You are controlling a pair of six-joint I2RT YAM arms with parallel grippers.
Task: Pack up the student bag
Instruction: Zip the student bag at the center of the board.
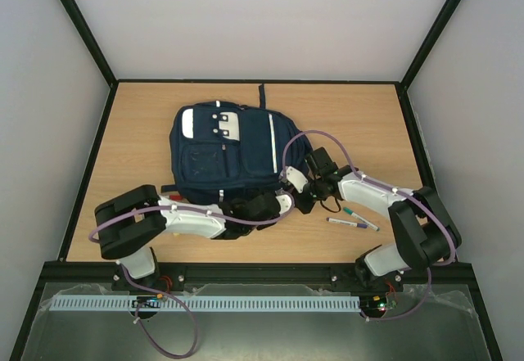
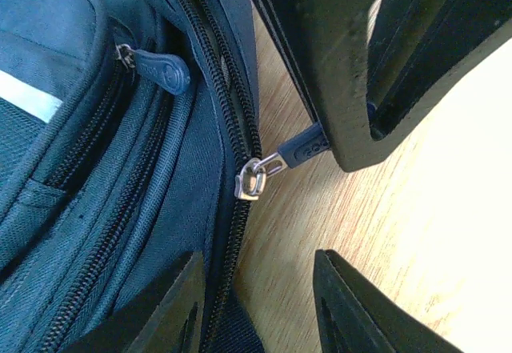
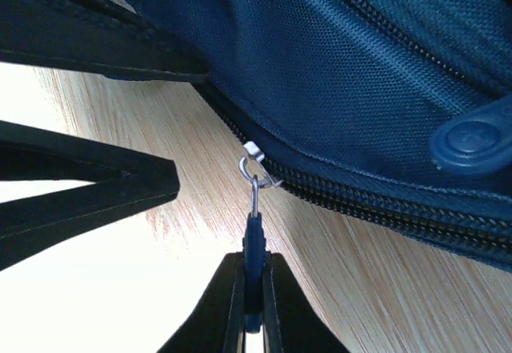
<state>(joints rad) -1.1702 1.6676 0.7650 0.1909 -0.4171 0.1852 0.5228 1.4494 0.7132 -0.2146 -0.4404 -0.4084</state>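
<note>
The student bag point(image 1: 225, 152), a navy backpack with white stripes, lies flat on the wooden table point(image 1: 139, 132). My right gripper point(image 3: 254, 289) is shut on the blue zipper pull point(image 3: 254, 245) at the bag's lower right edge, and the silver slider point(image 3: 258, 165) sits on the closed-looking zipper line. In the left wrist view the same slider point(image 2: 252, 178) and pull point(image 2: 308, 146) show just ahead of my left gripper point(image 2: 260, 289). It stands open, one finger over the bag's fabric and the other over bare wood. From above, both grippers point(image 1: 282, 205) point(image 1: 301, 193) meet at that corner.
Two markers, one teal-capped point(image 1: 358, 216) and one purple-capped point(image 1: 347, 223), lie on the table right of the bag, under the right arm. A second blue zip pull point(image 2: 160, 69) rests on a front pocket. Black frame rails edge the table.
</note>
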